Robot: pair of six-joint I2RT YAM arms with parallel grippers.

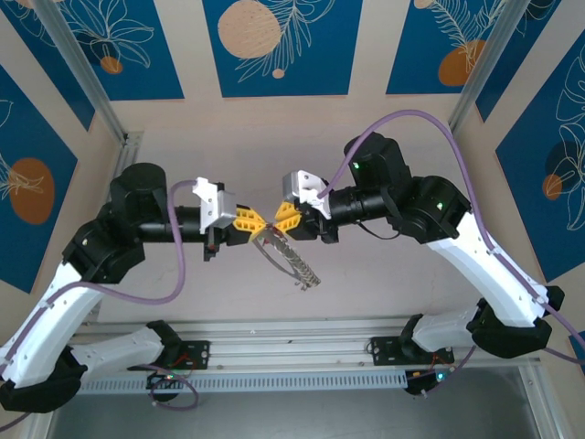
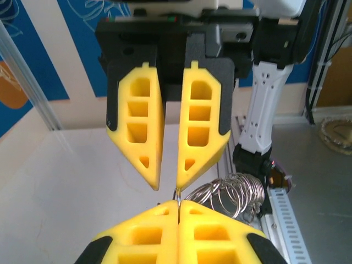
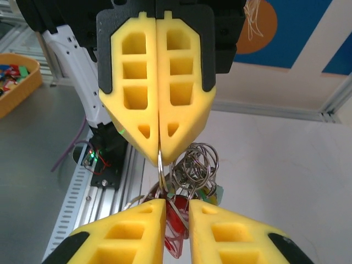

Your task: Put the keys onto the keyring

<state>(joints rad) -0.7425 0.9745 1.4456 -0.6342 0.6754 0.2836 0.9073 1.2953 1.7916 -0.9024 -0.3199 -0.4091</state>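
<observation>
So, from the overhead camera the two arms meet nose to nose above the middle of the surface (image 1: pixel 384 293), with the left fingers (image 1: pixel 245 219) and right fingers (image 1: pixel 289 216) nearly touching. The keyring (image 1: pixel 288 258) hangs off that meeting point and slants down toward the near side; it's too small from up there to see who's got it. The left wrist camera is clearer: the left fingers (image 2: pixel 143 236) are pressed fully together with a thin bit of the keyring's wire pinched between their tips, and the looped bunch of the keyring (image 2: pixel 231 192) dangles just to the right. Facing them, the right fingers (image 2: pixel 137 126) stand a little apart, with one tip right at the wire but nothing clamped that I can see. The right wrist camera agrees: the right fingers (image 3: pixel 132 231) have a narrow gap, the left fingers (image 3: pixel 135 93) opposite are shut on the wire, and the keyring (image 3: pixel 193 162) hangs between both pairs with the keys (image 3: pixel 176 220) bunched at the bottom, a red one sitting in that gap. An orange tray (image 3: pixel 22 91) of colourful bits sits off to the left.
</observation>
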